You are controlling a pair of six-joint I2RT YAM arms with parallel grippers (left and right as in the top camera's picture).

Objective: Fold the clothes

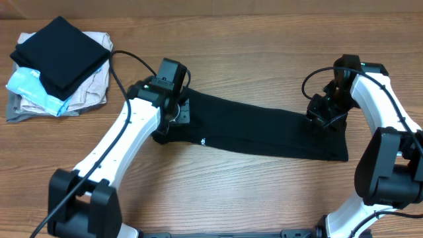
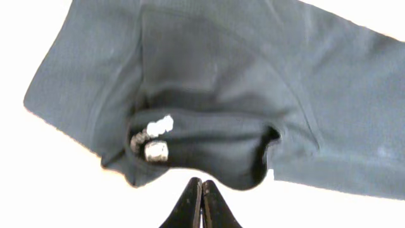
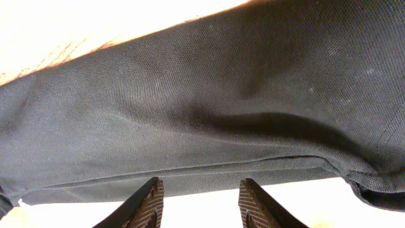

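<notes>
**Lengthwise across the wood, a black shirt (image 1: 264, 135) lies between two arms**

Only a brown wood-grain tabletop (image 1: 231, 198) shows from overhead, and no wall or floor is in view. At its far left corner sits a pile of folded garments (image 1: 56, 69): a black one on top, then light blue, beige and grey beneath.

The left hand (image 2: 202, 193) is over the shirt's left end. Its fingers are pressed together, with their tips right at the edge of the rolled collar opening. No cloth is caught between them. Just beyond the tips, a white tag (image 2: 158, 125) shows inside the collar.

The shirt is folded into a long narrow band that runs from left of centre towards the right edge, flat on the tabletop.

The right hand (image 3: 199, 196) is at the band's right end. Its fingers are spread and nothing is between them, and the hem lies just ahead of the tips.

Both wrist views wash the tabletop out to white. From overhead, the left arm hides the shirt's collar end, and the frame's lower edge cuts off both arm bases.
</notes>
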